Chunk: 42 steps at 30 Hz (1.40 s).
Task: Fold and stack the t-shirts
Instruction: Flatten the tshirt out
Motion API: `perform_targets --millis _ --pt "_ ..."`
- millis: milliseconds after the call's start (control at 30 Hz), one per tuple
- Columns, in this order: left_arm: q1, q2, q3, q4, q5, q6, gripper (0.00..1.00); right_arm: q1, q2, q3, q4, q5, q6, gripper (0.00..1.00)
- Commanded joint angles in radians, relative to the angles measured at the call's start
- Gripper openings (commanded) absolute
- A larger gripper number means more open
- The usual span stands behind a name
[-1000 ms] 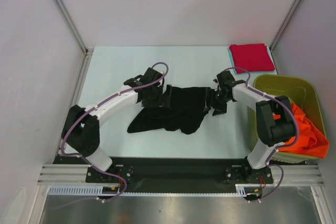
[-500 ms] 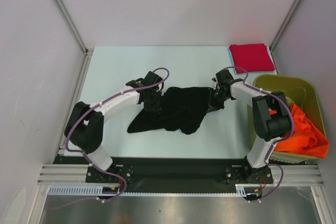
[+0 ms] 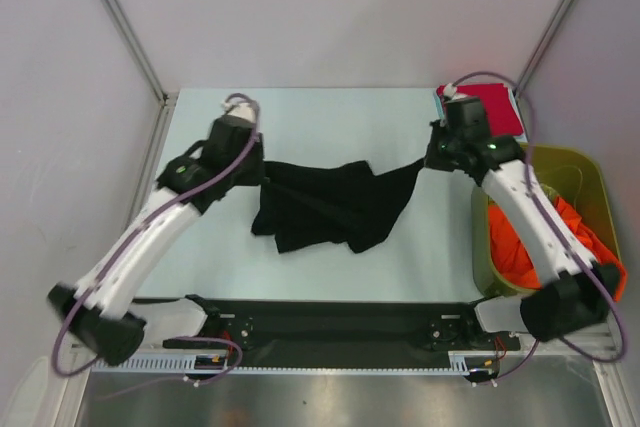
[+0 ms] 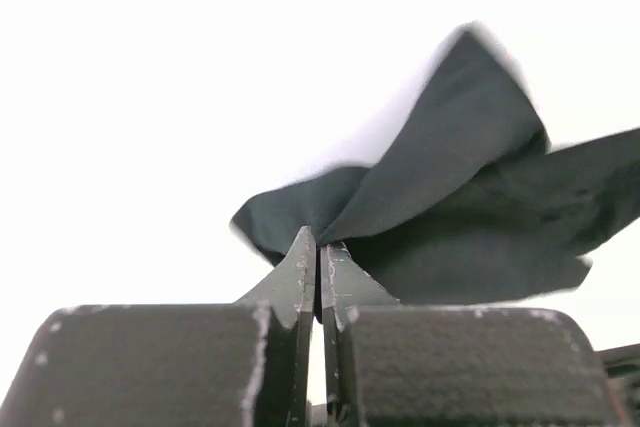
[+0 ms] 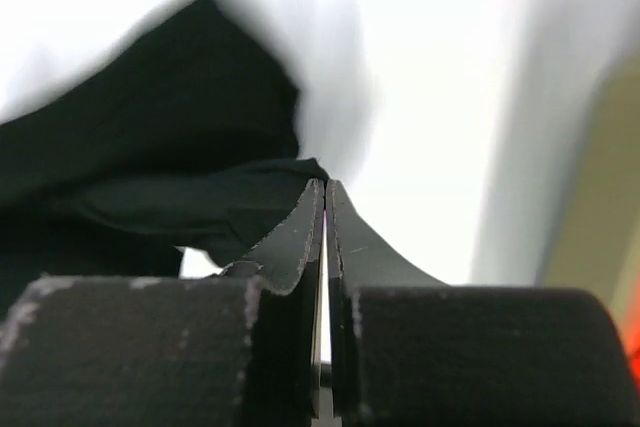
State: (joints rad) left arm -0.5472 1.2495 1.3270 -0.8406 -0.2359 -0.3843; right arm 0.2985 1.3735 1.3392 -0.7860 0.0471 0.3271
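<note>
Progress looks to me like roughly half, with two shirts of four done. Nearest, on my right side, the orange shirt (image 3: 585, 247) sits crumpled in the green bin (image 3: 575, 159), spilling over the rim, unfolded and not yet touched by either tool.

Further in, at the middle of the desk (image 3: 350, 117), the black shirt (image 3: 330, 207) is the one I am working on. My left tool (image 3: 260, 173) is clamped on its left end and my right tool (image 3: 431, 159) on its right end, and the cloth runs between them with a slack upper edge. The bulk sags below in loose folds; I cannot tell whether it rests on the desk or hangs just clear. Both wrist cameras show the jaws pressed together with black cloth pinched at the tips. The shirt is bunched, not flat, so I judge this to be the spreading step, with the folding itself not begun.

Farthest, at the back right corner, the red shirt (image 3: 505, 112) lies as a neat flat rectangle, partly hidden under my right arm. I take it as folded and as the top of the stack, over a light blue one.

What is left, as I judge it, is to flatten and fold the black shirt, set it on the red one, then do the same with the orange shirt from the bin.
</note>
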Motion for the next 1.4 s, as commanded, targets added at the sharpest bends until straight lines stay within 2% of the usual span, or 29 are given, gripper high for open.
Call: perform_targets --millis 0,67,200,333,500,600,767,833,1067,1233,1300,1367 --pt "0.006 -0.244 0.011 -0.037 -0.102 -0.008 0.0 0.013 -0.195 0.103 -0.061 0.148 -0.045 0.0" --pt "0.007 -0.402 -0.015 -0.015 -0.088 -0.001 0.01 0.014 -0.307 0.142 -0.073 0.165 -0.054 0.0" --pt "0.006 -0.608 -0.026 0.0 -0.074 -0.004 0.0 0.016 -0.491 0.195 -0.036 0.111 -0.056 0.0" --pt "0.007 -0.671 0.007 -0.063 -0.097 -0.002 0.01 0.014 -0.556 0.23 -0.013 0.093 -0.016 0.0" --pt "0.006 -0.61 0.054 -0.129 -0.226 0.028 0.0 0.016 -0.567 0.229 0.024 0.054 0.012 0.0" --pt "0.007 -0.513 0.098 -0.127 -0.281 0.09 0.0 0.013 -0.553 0.226 0.013 0.062 0.003 0.0" --pt "0.021 -0.316 0.172 -0.048 -0.327 0.168 0.0 0.014 -0.533 0.215 -0.002 0.044 0.029 0.0" --pt "0.032 -0.285 0.222 -0.04 -0.356 0.16 0.0 0.013 -0.531 0.215 -0.015 0.028 0.042 0.0" --pt "0.075 -0.282 0.366 0.109 -0.306 0.237 0.0 0.014 -0.531 0.264 0.057 -0.065 0.046 0.0" --pt "0.076 -0.265 0.393 0.296 -0.214 0.323 0.0 0.014 -0.49 0.339 0.105 -0.047 0.001 0.0" --pt "0.076 -0.234 0.411 0.287 -0.212 0.344 0.01 0.014 -0.475 0.36 0.059 -0.026 -0.002 0.0" --pt "0.079 -0.199 0.4 0.261 -0.22 0.37 0.0 0.014 -0.482 0.309 0.018 -0.036 0.012 0.0"
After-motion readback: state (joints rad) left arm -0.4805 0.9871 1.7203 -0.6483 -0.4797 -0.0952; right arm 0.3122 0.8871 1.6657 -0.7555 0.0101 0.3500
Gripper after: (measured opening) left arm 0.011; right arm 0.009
